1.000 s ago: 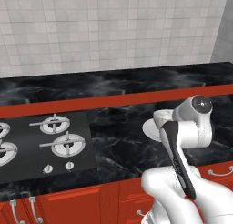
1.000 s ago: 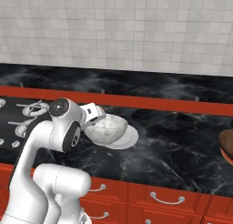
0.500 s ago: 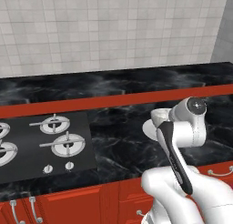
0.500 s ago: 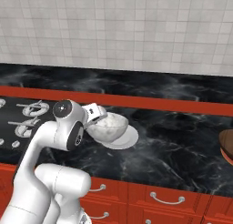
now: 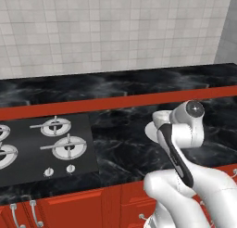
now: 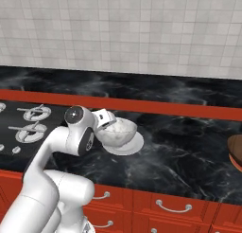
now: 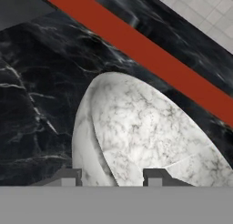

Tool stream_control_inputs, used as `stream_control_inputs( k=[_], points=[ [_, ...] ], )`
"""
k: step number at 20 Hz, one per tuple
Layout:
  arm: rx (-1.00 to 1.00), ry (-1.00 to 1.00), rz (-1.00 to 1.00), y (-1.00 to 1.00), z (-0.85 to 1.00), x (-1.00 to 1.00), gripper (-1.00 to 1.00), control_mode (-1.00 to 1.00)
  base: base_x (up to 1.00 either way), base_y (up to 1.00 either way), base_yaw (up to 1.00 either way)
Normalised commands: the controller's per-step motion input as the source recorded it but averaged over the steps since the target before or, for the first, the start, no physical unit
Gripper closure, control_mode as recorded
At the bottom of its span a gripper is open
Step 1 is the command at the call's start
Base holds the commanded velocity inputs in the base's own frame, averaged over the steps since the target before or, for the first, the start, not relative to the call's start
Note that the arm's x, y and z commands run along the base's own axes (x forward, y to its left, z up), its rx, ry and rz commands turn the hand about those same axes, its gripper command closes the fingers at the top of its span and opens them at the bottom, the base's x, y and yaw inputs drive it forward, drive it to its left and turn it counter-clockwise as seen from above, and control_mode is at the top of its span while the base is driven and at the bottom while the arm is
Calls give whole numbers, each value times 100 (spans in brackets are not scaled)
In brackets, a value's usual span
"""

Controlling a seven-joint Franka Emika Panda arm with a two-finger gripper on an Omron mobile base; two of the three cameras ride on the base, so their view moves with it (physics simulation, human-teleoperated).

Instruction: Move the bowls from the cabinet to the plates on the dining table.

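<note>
A black stovetop (image 5: 41,146) with silver burners (image 5: 68,146) sat at the left, red drawers (image 6: 172,209) ran below, pale tiled wall (image 6: 132,31) stood behind.

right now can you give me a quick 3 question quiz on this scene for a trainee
1. True or false: the marbled bowl is over a white plate.
2. Which surface carries the plate? A) stovetop B) marble table C) drawer
3. What does the pincer straddle?

Key: 1 true. 2 B, the dining table, right of the stovetop. 3 The marbled bowl's rim, one finger inside and one outside.
</note>
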Motion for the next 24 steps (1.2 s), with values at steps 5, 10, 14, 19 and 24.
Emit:
stream_control_inputs(
  k=[5, 10, 14, 19, 24],
  points=[
    [0, 0, 0, -5, -6, 14, 100, -100, 0, 0, 0],
    [0, 0, 0, 0, -22, 7, 100, -100, 0, 0, 0],
    [0, 0, 0, 0, -34, 21, 100, -100, 0, 0, 0],
    [0, -1, 0, 0, -22, 30, 100, -100, 0, 0, 0],
    [0, 0, 0, 0, -12, 20, 100, -100, 0, 0, 0]
  ],
)
